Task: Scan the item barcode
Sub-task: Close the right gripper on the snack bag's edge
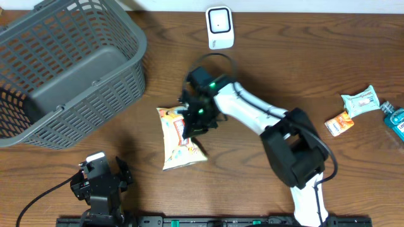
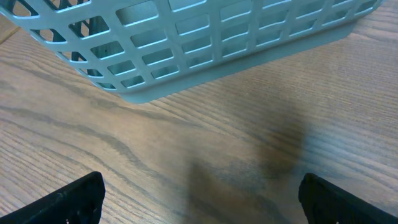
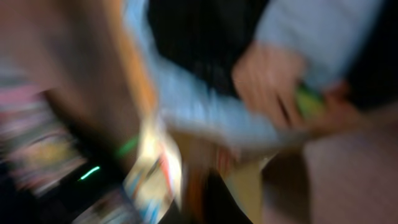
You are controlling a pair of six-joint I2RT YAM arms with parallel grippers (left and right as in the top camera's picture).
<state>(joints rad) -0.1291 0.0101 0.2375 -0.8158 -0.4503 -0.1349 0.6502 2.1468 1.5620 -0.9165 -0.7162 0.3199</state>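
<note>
As right tool [image 1: 194, 123] moves empty over snack bag [image 1: 177, 146], bare table [image 1: 227, 180] surrounds both.

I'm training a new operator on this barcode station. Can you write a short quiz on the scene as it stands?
1. True or false: the snack bag lies inside the grey basket.
2. Which gripper is closed on the snack bag? A. left gripper B. right gripper C. neither
3. Fill in: the left gripper's fingers stand ___.

Key: 1 false, it lies on the table; 2 C; 3 open.
</note>
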